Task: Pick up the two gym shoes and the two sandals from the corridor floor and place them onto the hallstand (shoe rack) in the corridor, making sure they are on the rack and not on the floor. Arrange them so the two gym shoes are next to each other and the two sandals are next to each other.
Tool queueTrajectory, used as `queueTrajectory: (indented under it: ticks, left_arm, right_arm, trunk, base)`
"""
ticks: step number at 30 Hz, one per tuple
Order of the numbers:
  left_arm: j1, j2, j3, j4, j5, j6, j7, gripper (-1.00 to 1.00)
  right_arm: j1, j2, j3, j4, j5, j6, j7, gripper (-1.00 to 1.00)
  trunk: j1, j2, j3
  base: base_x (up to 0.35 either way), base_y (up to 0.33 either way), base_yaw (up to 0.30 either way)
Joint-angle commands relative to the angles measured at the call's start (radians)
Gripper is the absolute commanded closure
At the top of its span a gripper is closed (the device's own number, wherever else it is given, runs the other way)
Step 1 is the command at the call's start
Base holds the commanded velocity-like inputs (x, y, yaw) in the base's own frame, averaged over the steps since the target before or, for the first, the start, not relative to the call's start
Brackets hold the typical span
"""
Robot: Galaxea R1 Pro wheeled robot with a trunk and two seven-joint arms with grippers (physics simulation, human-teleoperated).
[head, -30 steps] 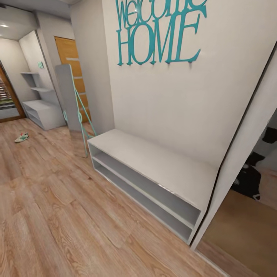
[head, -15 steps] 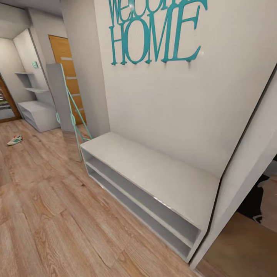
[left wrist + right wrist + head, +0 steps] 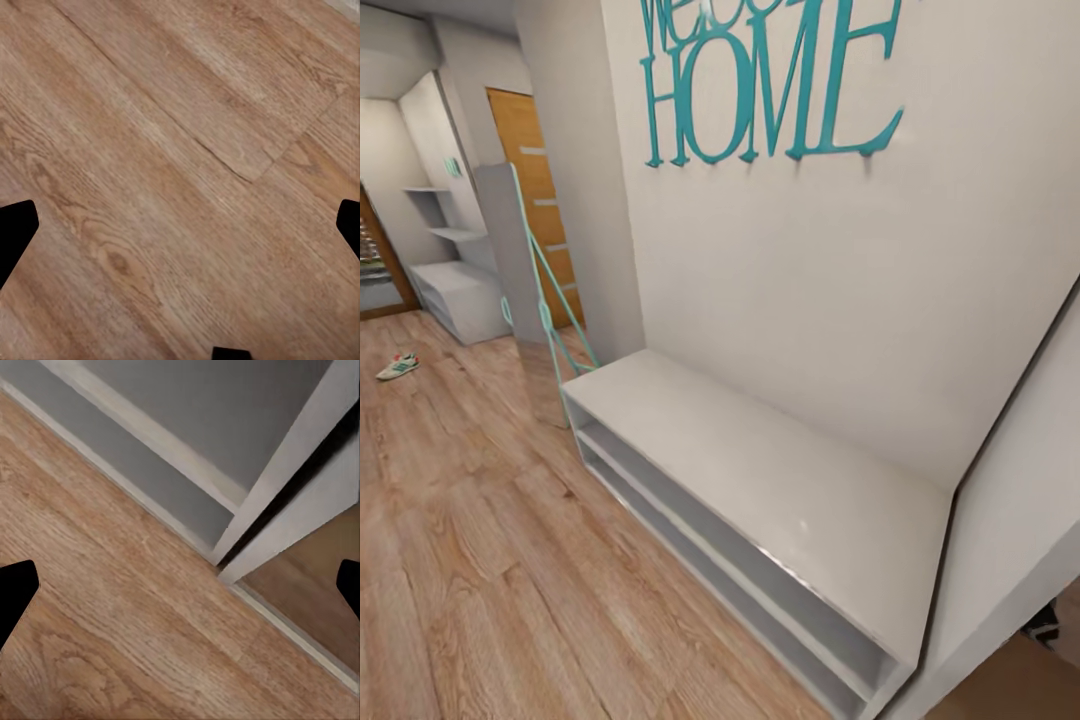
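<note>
We stand over a long grey bench (image 3: 760, 470) set against the wall under the teal "HOME" lettering (image 3: 770, 85); this bench is our landmark. Its top is bare, and two open tiers run along its front edge, which slants across the head view from upper left to lower right. At its right end a tall grey panel (image 3: 1010, 520) rises and closes that side. At the bench's left end a grey panel with teal cords (image 3: 520, 250) stands on the floor, with a wooden door (image 3: 535, 190) behind it.

In front of the bench the wood plank floor (image 3: 480, 560) lies open and wide, running away to the left down the corridor. Far beyond the bench's left end one gym shoe (image 3: 398, 366) lies on that floor. Past it, against the far wall, sits the shoe rack (image 3: 455, 295), a low grey unit with staggered shelves above.

In the left wrist view we see the left fingers (image 3: 16, 232) as dark tips at opposite edges, spread wide apart over bare planks. In the right wrist view the right fingers (image 3: 16, 592) are likewise spread wide with nothing between them, above the floor just beside the bench's lower right corner (image 3: 225, 562).
</note>
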Motion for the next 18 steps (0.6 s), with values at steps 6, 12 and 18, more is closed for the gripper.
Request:
queueTrajectory:
  ticks: [6, 12, 18]
  left_arm:
    - [-0.001, 0.0, 0.003, 0.001, 0.0, -0.003, -0.001, -1.0]
    - [-0.001, 0.0, 0.003, 0.001, 0.0, -0.003, -0.002, -1.0]
    - [-0.001, 0.0, 0.003, 0.001, 0.0, -0.003, -0.002, -1.0]
  right_arm:
    - [0.0, 0.0, -0.001, 0.0, 0.0, -0.003, 0.0, -1.0]
    - [0.0, 0.001, -0.001, 0.0, 0.0, -0.003, 0.0, -1.0]
    - [0.0, 0.001, 0.0, 0.0, 0.0, -0.003, 0.0, -1.0]
  trunk:
    - [0.0, 0.0, -0.003]
    - [0.0, 0.0, -0.006]
    - [0.0, 0.0, -0.009]
  base:
    - [0.06, -0.006, 0.233]
    - [0.013, -0.001, 0.261]
    - [0.059, 0.0, 0.267]
